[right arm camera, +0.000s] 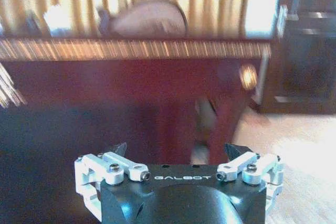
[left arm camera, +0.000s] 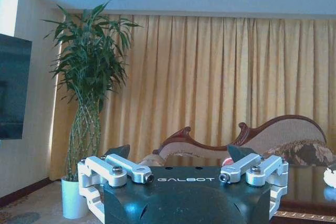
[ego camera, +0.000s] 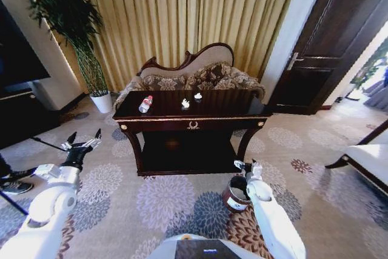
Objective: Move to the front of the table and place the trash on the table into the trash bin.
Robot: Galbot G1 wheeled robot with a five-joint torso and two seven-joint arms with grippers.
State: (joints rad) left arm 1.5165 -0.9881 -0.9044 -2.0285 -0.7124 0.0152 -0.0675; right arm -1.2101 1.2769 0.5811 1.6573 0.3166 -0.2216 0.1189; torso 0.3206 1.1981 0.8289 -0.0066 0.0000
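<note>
the word "galbot" reads in pale letters on the black body of each gripper in both wrist views. the trash bin (ego camera: 235, 194) carries a white label whose print is too small to read; the bottle (ego camera: 145, 104) has a red label, also unreadable

head view: the bench (ego camera: 193, 124), dark and glossy with gold trim and a gold emblem on its front rail, stands in front of the sofa (ego camera: 194, 76). on its top the bottle lies on its side toward the robot's left, and two white scraps (ego camera: 185, 104) sit near the middle, apart from each other. the trash bin stands on the carpet near the bench's right front leg, just beside the right gripper (ego camera: 247, 166). the left gripper (ego camera: 85, 137) hangs over the carpet, well left of the bench

left wrist view: the left gripper (left arm camera: 178, 153) has its fingers spread wide and holds nothing. beyond it show the curtain, the potted plant (left arm camera: 89, 103), the sofa back, and a strip of the bench top with the red bottle cap (left arm camera: 227, 161) peeking above the gripper body

right wrist view: the right gripper (right arm camera: 178, 149) is likewise spread wide and empty. it faces the bench's front rail and right leg from low down, a side the head view does not give in such closeness
</note>
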